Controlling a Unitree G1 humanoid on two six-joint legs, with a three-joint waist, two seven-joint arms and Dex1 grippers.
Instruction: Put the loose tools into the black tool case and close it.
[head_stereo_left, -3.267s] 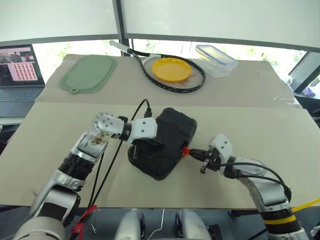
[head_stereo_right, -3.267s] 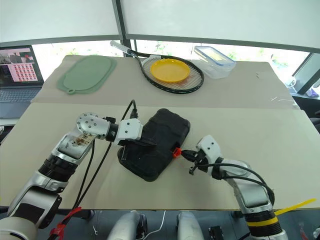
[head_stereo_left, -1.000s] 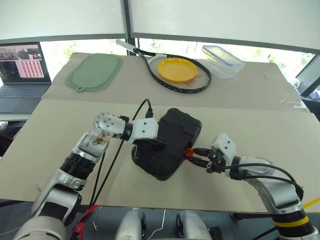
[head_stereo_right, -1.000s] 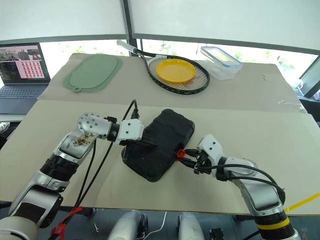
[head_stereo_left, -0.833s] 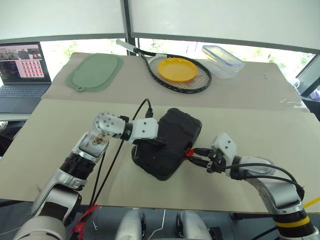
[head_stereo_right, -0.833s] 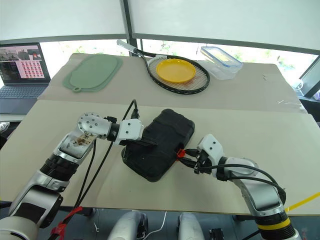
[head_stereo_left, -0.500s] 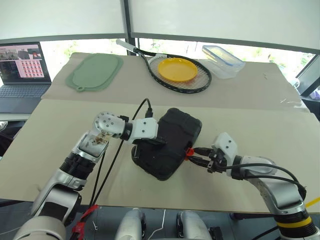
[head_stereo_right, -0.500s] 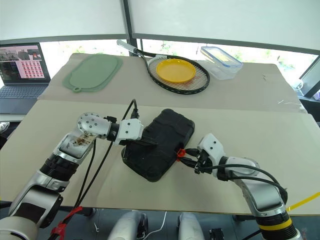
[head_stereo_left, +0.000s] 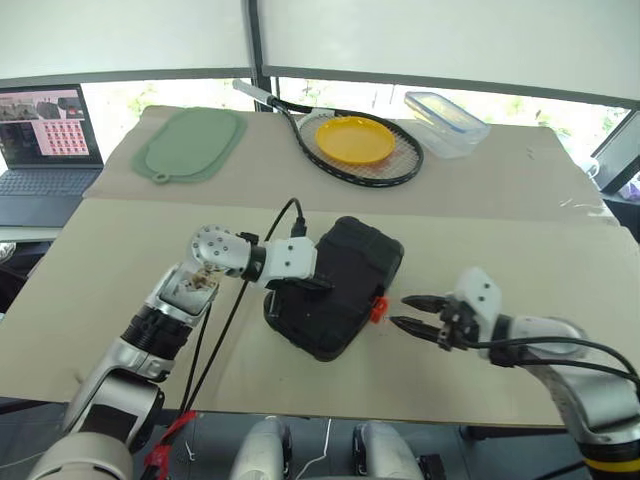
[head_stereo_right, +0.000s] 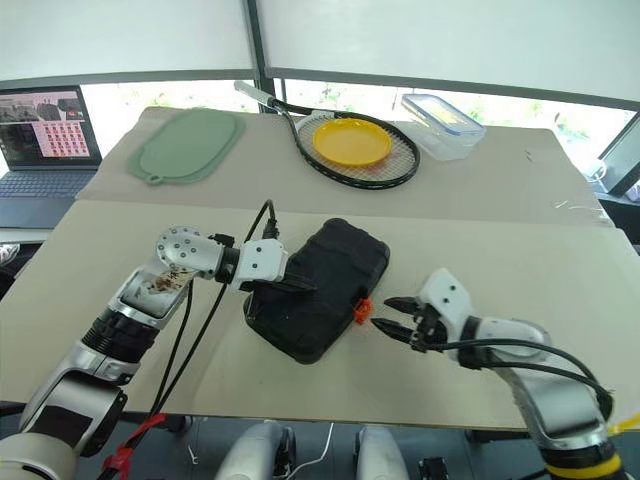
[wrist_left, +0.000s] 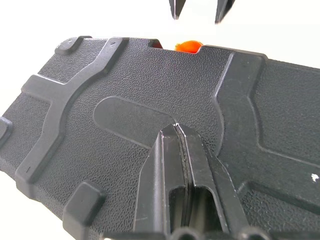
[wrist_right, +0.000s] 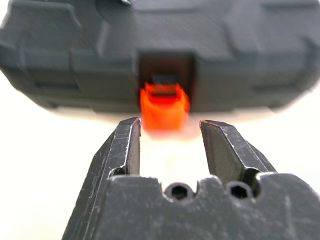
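Observation:
The black tool case (head_stereo_left: 345, 270) lies closed in the middle of the table, its small orange latch (head_stereo_left: 378, 309) on the side facing my right arm. The shut tips of my left gripper (head_stereo_left: 318, 285) rest on the case's ribbed lid (wrist_left: 125, 75). My right gripper (head_stereo_left: 404, 312) stands open a short way from the latch (wrist_right: 164, 105), pointing at it without touching, with nothing between its fingers. The loose tools are out of view.
A tennis racket (head_stereo_left: 350, 160) with a yellow plate (head_stereo_left: 354, 139) on it, a clear lidded box (head_stereo_left: 446, 109) and a green mat (head_stereo_left: 190, 145) lie at the table's far side. A laptop (head_stereo_left: 40, 140) stands at the far left. A black cable (head_stereo_left: 235, 300) trails from my left wrist.
My right gripper has drawn back from the orange latch towards the right and its fingers have spread wider. The left gripper and the case have stayed put.

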